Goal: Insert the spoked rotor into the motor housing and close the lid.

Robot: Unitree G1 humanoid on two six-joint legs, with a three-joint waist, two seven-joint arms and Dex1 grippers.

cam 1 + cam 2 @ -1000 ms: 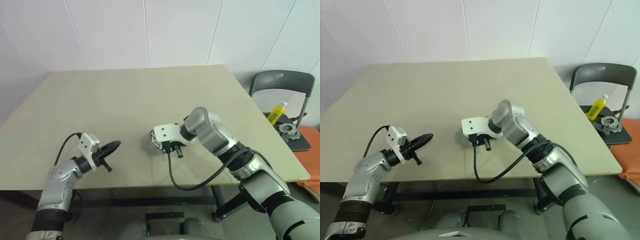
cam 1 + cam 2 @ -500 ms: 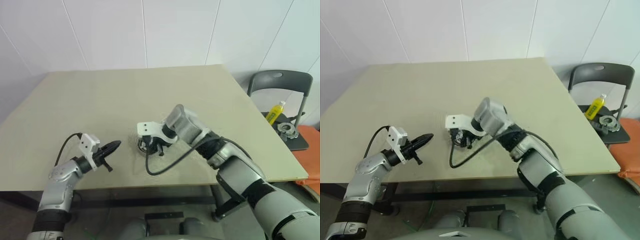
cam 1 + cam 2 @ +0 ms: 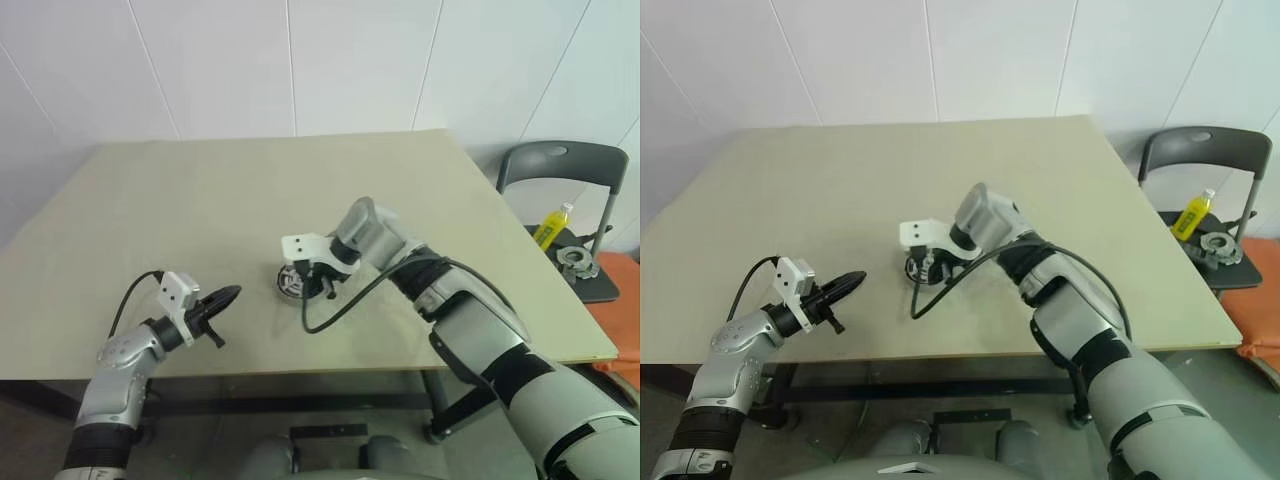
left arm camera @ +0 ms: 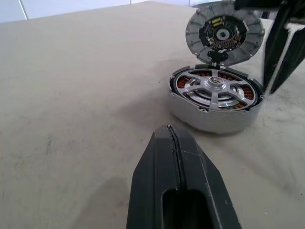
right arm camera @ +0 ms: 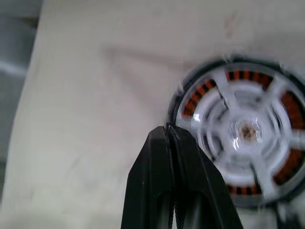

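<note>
Motor housing (image 4: pixel 215 102) near the middle of the worktop (image 3: pixel 200 200), spoked rotor (image 4: pixel 216 89) seated inside over the copper windings. Lid (image 4: pixel 224 34) hinged up, standing open at the far edge. Right hand (image 5: pixel 177 138) pinched closed at the housing rim. Left hand (image 4: pixel 174 148) closed, empty, well apart.

A bare test room is showing: white panelled walls (image 3: pixel 300 60), a plain beige wooden table (image 3: pixel 250 190), a grey folding chair (image 3: pixel 565 165).
</note>
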